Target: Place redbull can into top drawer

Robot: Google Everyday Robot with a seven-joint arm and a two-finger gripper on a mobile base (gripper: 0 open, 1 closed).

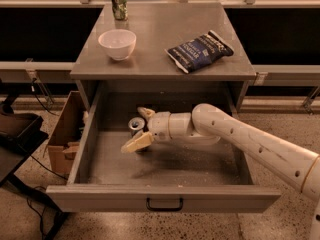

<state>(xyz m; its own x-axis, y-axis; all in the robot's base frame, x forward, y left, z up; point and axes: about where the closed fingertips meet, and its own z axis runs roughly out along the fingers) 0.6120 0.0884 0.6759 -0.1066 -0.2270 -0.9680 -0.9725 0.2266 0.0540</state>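
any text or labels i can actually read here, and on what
Blue chip bag: white lettering, too blurred to read.
Green-and-white can: markings too small to read.
Redbull can, in the top drawer between the open jaws of the gripper: no label legible.
Nothing here can be quoted.
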